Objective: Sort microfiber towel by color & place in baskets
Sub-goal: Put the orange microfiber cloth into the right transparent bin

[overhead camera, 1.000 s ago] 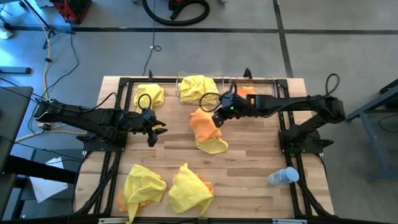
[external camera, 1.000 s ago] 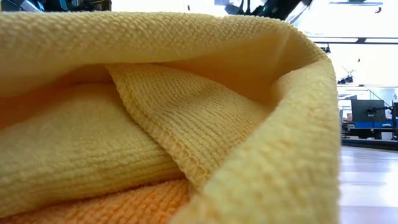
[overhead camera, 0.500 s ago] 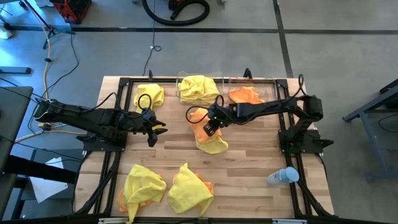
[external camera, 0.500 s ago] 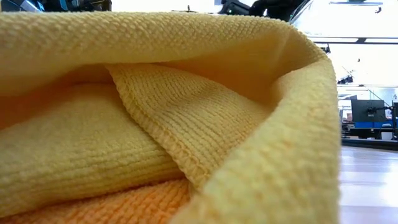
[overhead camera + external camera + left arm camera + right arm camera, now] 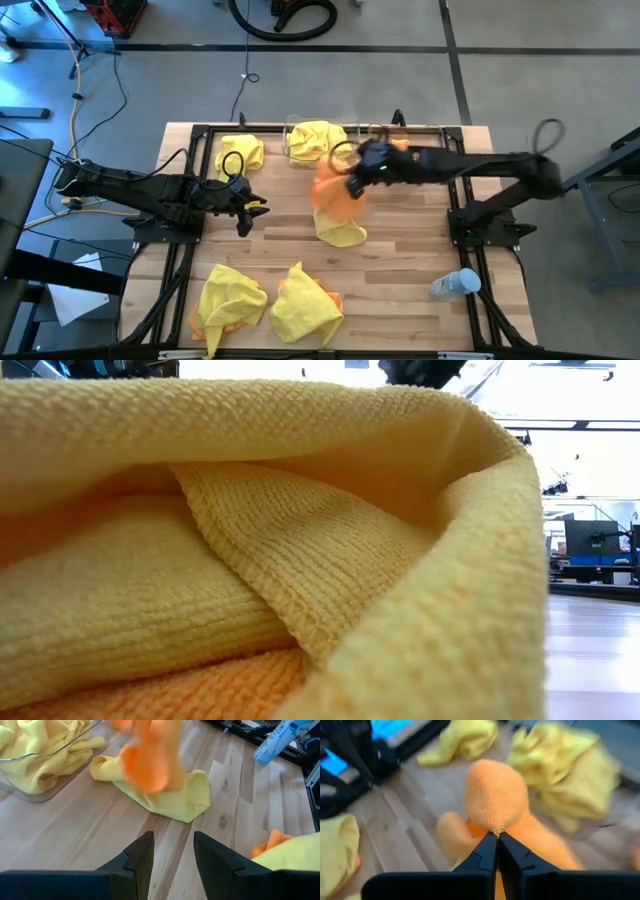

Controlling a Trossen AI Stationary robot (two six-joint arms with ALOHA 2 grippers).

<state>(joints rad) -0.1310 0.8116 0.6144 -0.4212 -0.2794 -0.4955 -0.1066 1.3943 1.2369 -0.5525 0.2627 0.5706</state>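
- The right arm reaches from the table's right side toward its middle, its right gripper (image 5: 358,172) raised near the far edge beside the two clear baskets (image 5: 296,160).
- Its fingers are pinched fully together on a fold of an orange towel (image 5: 495,802), which hangs blurred below them in the high view (image 5: 333,190).
- Half a second ago this gripper was lower and nearer the table's centre, down at the orange cloth; now it has swung up and back toward the baskets, the cloth lifted clear of the yellow towel (image 5: 340,233) it lay on.
- The left arm stays where it was, stretched along the table's left side, the left gripper (image 5: 173,851) held well above bare wood with its jaws a little apart and nothing between them.
- The left basket holds yellow towel (image 5: 318,140); the right one is largely hidden behind the right arm.
- A yellow towel (image 5: 240,152) lies at the far left, and two more yellow heaps (image 5: 232,297) with orange beneath them sit at the near edge, unchanged.
- A small light-blue and white bottle (image 5: 456,283) lies at the near right.
- The low view is filled by folds of yellow cloth (image 5: 250,540).
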